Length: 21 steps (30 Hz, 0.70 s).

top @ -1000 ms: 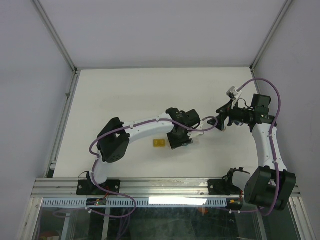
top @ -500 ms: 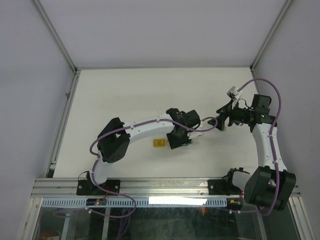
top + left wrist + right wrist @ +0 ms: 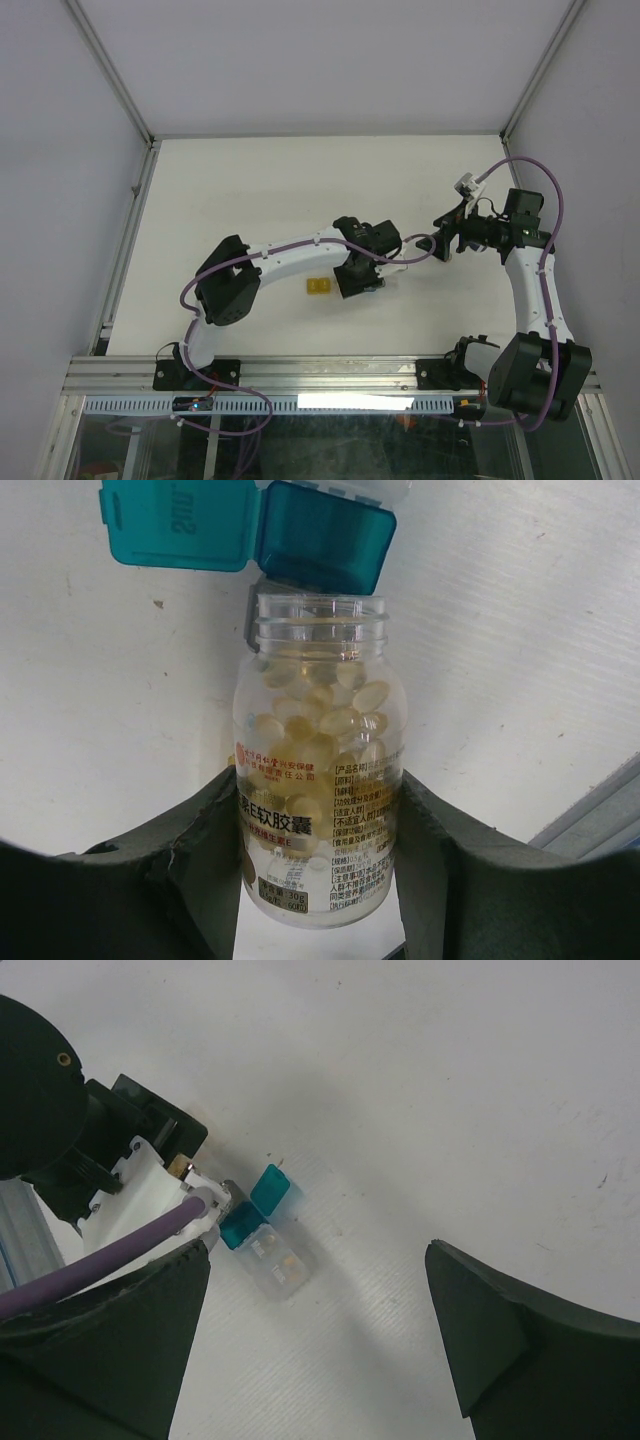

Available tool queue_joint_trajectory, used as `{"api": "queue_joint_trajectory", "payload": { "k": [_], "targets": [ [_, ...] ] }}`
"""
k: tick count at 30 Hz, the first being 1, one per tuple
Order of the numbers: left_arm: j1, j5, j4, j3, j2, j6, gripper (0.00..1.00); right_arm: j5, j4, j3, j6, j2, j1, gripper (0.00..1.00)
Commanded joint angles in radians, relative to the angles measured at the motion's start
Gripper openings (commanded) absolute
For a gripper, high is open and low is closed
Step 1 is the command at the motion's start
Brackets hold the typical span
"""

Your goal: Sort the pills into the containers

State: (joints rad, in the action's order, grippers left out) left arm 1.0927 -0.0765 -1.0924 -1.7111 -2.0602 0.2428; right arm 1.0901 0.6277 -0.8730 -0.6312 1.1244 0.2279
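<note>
We're counting from the top: one table [image 3: 300, 180] and two arms on it, the left arm [image 3: 290, 250] and the right arm [image 3: 535, 290]. We're also counting two purple cables, the left cable [image 3: 184, 298] and the right cable [image 3: 520, 157]. Moving on to containers, we're seeing one yellow container [image 3: 319, 287] and one teal container [image 3: 255, 1215]. Right beside the teal one we're making out what is looking like two clear containers [image 3: 280, 1265], though we're not managing a sure count there. We're getting one bottle [image 3: 318, 780], just the one. As for the pills [image 3: 340, 720] inside it, we're finding them too many and too overlapped to count.
</note>
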Motion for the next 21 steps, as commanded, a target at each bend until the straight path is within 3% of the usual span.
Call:
{"api": "queue_joint_trajectory", "payload": {
  "k": [1, 3, 4, 6, 9, 11, 12, 14, 17, 19, 21],
  "targets": [
    [0.035, -0.007, 0.000, -0.059, 0.028, -0.006, 0.00, 0.040, -0.003, -0.018, -0.018, -0.030, 0.011, 0.92],
    [-0.017, -0.008, 0.052, -0.005, 0.046, 0.005, 0.00, 0.040, -0.006, -0.018, -0.016, -0.030, 0.011, 0.93],
    [-0.037, 0.000, -0.012, -0.038, 0.018, -0.019, 0.00, 0.038, -0.001, -0.021, -0.018, -0.030, 0.013, 0.92],
    [0.011, -0.008, 0.010, -0.034, 0.031, -0.009, 0.00, 0.040, -0.004, -0.016, -0.020, -0.033, 0.014, 0.92],
    [-0.007, -0.027, -0.032, -0.052, 0.015, -0.038, 0.00, 0.044, -0.002, -0.022, -0.016, -0.027, 0.015, 0.93],
    [0.060, -0.014, 0.000, -0.060, 0.036, -0.020, 0.00, 0.043, -0.002, -0.017, -0.018, -0.029, 0.016, 0.92],
    [0.037, -0.030, 0.050, 0.017, 0.060, -0.002, 0.00, 0.044, -0.008, -0.018, -0.015, -0.028, 0.017, 0.92],
    [-0.031, -0.017, -0.013, -0.011, 0.035, -0.040, 0.00, 0.044, 0.005, -0.023, -0.021, -0.029, 0.016, 0.93],
    [0.061, -0.023, 0.023, -0.020, 0.058, -0.014, 0.00, 0.044, -0.006, -0.015, -0.016, -0.035, 0.016, 0.93],
    [-0.033, -0.032, 0.002, 0.011, 0.045, -0.028, 0.00, 0.049, 0.002, -0.025, -0.016, -0.028, 0.017, 0.93],
    [-0.001, -0.019, 0.009, -0.014, 0.054, -0.024, 0.00, 0.044, 0.007, -0.021, -0.023, -0.032, 0.019, 0.93]
  ]
}}
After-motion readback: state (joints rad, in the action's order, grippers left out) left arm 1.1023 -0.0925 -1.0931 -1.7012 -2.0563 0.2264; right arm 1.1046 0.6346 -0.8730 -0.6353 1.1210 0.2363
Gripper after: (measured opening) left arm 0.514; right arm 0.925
